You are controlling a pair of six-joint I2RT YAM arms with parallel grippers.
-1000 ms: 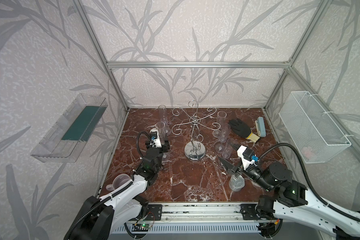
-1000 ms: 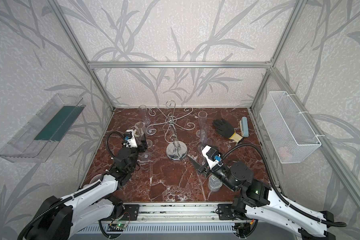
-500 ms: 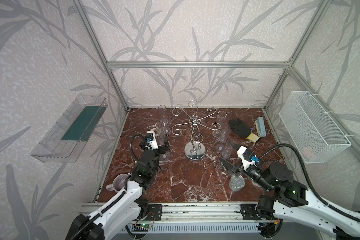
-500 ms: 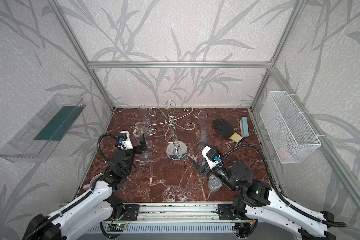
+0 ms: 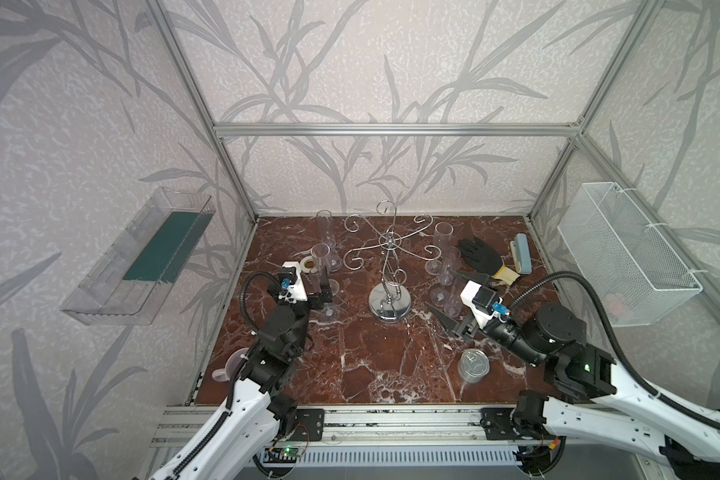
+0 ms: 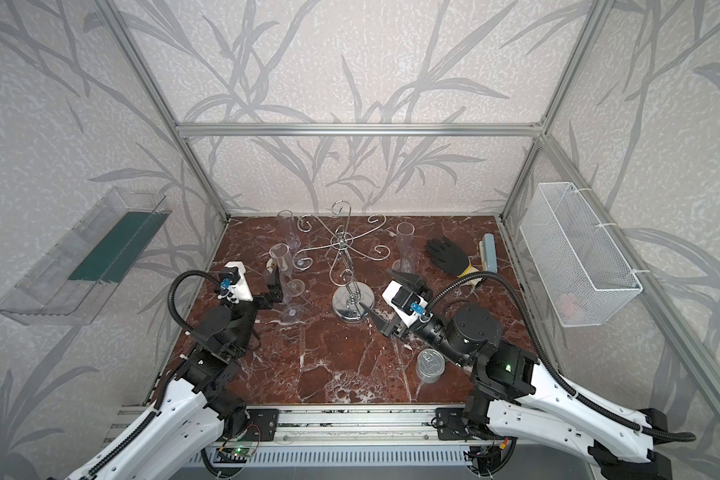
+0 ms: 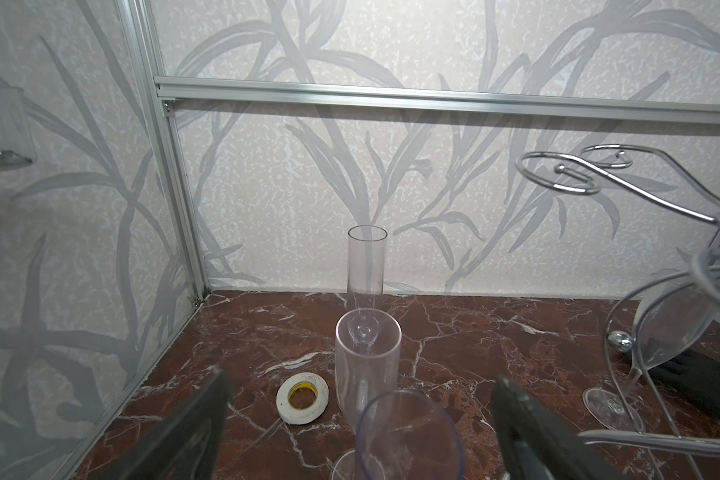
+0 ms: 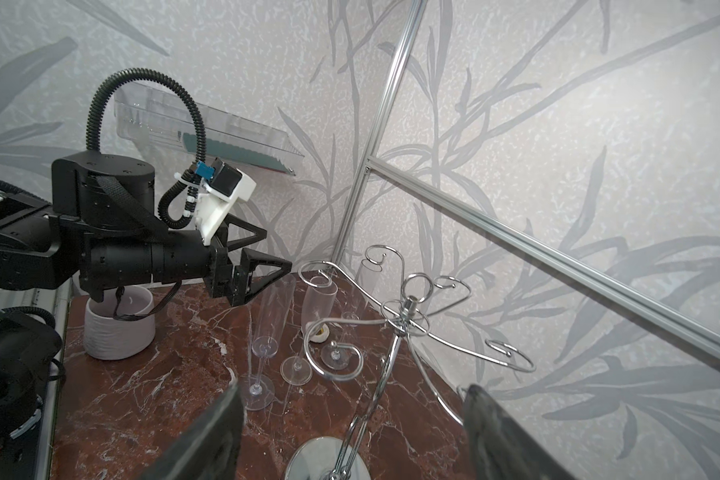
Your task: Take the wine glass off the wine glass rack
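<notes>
The chrome wine glass rack [image 5: 388,266] stands mid-table on its round base [image 6: 352,305]. None of its curled arms shows a glass on it in either top view. A clear wine glass [image 5: 321,259] stands upright on the marble left of the rack, and its rim [image 7: 408,436] lies between my left gripper's [image 7: 362,376] wide-open jaws without touching them. Two more flutes [image 7: 368,365] stand behind it. My right gripper [image 5: 445,291] is open just right of the base, facing the rack stem [image 8: 375,395]. Several flutes [image 5: 443,245] stand close beside it.
A tape roll [image 7: 302,398] lies by the left flutes. A black glove [image 5: 479,255] and a blue block [image 5: 521,258] lie at the back right, and a tin can [image 5: 473,365] stands front right. A grey cup [image 5: 231,365] sits front left. There are a wire basket [image 5: 624,253] and a clear wall tray [image 5: 142,257].
My left jaws have spread wider around the standing glass, and the left wrist has drawn back a little. The right arm has risen a little and turned slightly.
</notes>
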